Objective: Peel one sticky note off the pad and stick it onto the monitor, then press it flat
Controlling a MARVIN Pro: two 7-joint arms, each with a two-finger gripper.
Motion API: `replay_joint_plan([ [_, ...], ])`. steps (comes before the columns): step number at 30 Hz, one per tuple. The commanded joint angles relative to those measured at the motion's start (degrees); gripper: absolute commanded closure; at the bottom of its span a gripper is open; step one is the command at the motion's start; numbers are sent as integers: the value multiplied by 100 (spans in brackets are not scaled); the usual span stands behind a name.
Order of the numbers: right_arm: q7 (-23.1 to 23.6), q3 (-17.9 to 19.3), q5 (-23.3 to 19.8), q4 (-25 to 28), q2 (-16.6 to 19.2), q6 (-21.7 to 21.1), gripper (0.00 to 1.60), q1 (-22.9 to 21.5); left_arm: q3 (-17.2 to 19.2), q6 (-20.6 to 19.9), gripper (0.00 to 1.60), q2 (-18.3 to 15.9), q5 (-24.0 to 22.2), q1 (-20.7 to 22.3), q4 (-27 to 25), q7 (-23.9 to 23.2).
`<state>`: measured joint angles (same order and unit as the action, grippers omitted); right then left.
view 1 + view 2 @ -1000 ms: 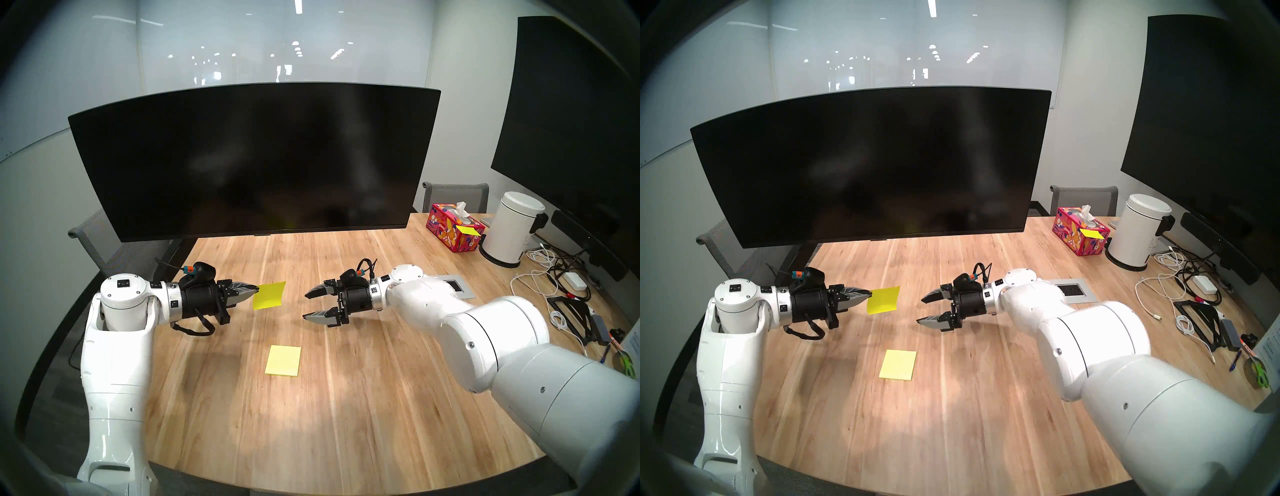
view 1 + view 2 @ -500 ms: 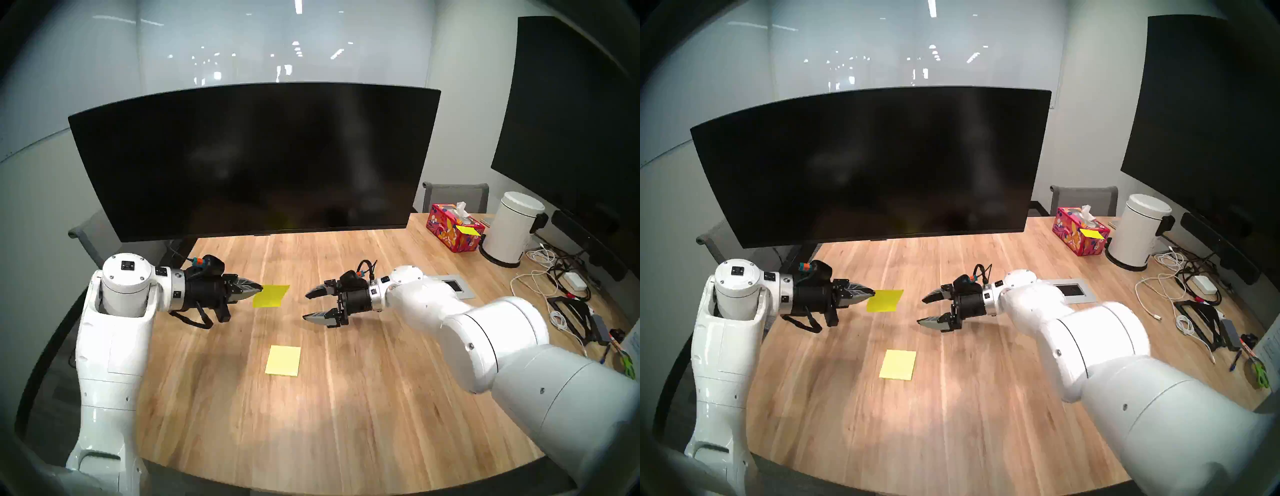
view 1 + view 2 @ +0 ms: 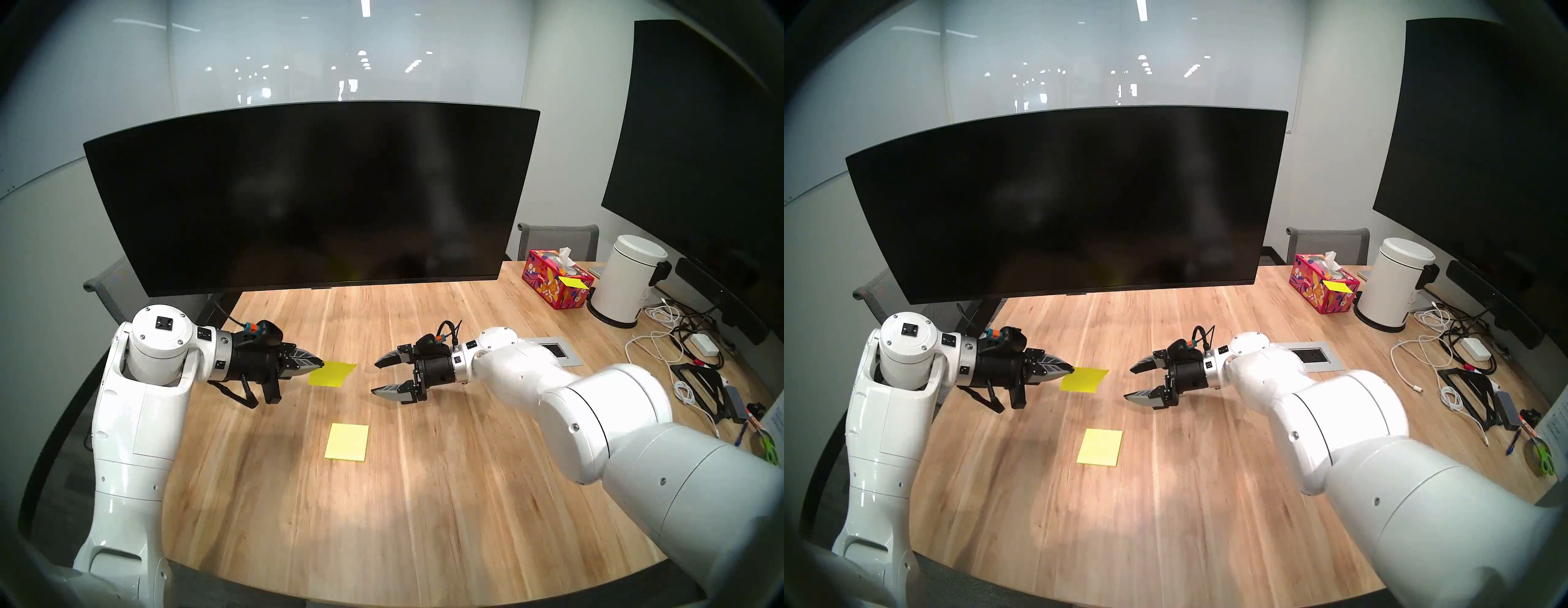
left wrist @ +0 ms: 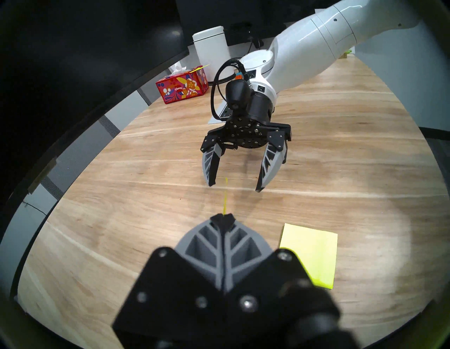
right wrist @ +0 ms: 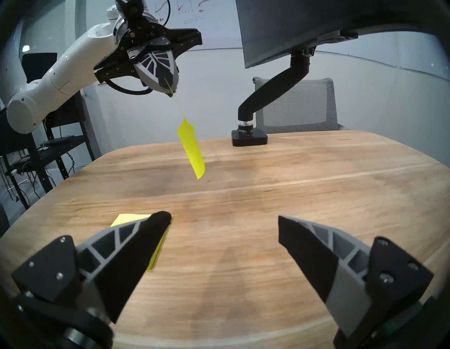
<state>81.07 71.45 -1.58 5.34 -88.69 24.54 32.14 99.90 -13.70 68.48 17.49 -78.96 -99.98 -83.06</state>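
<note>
Left hand (image 3: 320, 365) pinching one corner of thin yellow-green sticky note (image 3: 332, 373), fingers pressed together; sheet held in air above wooden table (image 3: 424, 488), edge-on from left wrist. Right hand (image 3: 374, 377) facing it, fingers spread wide, empty, just beside sheet's free edge. Square yellow pad (image 3: 347, 441) flat on table, nearer robot, between both hands. Wide curved black monitor (image 3: 309, 199) on black arm stand behind, well apart from sheet.
</note>
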Motion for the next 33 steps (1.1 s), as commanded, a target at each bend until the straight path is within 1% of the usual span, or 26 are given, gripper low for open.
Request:
replay_joint_plan([
  [1,393,-28,-122,59,15,48,0,-59,-111,28,160,-78,118,187,-119,0],
  [8,393,-77,-183,65,24,96,0,-35,-313,64,160,-58,333,238,-213,-10],
  [19,374,-129,-273,71,88,195,0,33,-799,47,160,-104,753,467,-236,-59],
  [21,365,-141,-289,73,95,212,0,48,-856,40,160,-107,818,458,-278,-45],
  [33,316,-238,-376,124,92,309,0,95,-1019,-44,160,-76,1049,470,-308,73],
])
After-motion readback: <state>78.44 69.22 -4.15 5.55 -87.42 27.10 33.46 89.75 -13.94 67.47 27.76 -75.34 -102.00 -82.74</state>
